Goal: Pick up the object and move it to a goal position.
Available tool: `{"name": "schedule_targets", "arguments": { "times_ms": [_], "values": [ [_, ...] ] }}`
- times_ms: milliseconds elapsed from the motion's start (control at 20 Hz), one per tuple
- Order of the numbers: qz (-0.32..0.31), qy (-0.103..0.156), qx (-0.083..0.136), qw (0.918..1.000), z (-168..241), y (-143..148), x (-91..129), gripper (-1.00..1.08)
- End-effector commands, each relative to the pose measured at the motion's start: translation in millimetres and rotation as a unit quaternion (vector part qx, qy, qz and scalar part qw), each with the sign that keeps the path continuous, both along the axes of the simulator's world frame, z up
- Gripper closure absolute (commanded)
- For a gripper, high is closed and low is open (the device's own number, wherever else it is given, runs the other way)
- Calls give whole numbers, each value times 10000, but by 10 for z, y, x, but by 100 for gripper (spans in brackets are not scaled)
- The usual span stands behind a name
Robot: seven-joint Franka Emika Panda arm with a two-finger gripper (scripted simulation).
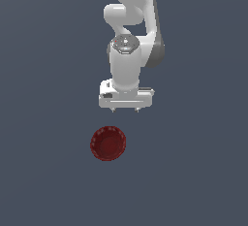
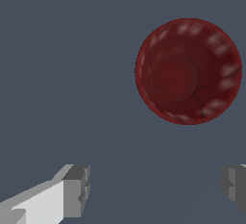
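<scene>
The object, a small dark red round bowl with a ribbed rim, sits upright on the grey floor. It also shows in the wrist view. My gripper hangs above the floor, behind the bowl and a little toward the exterior view's right. It points down, its jaws are wide apart and nothing is between them. In the wrist view the gripper shows two grey fingertips with bare floor between them, and the bowl lies apart from them.
The flat dark grey floor fills both views. The white arm rises from the gripper toward the top of the exterior view.
</scene>
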State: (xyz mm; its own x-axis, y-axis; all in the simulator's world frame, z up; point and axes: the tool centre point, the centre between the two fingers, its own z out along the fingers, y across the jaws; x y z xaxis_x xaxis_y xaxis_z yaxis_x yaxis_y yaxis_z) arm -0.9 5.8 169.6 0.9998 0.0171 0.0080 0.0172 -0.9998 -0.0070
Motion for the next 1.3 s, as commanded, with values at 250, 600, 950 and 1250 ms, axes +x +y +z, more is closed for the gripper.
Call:
{"name": "schedule_targets", "arguments": {
  "times_ms": [250, 600, 950, 1250],
  "values": [
    [140, 6, -31, 9999, 23, 51, -14, -20],
    [154, 2, -24, 9999, 23, 60, -15, -20],
    [-68, -76, 182, 9998, -45, 51, 22, -20],
    [-494, -220, 534, 9971, -161, 17, 89, -20]
  ]
}}
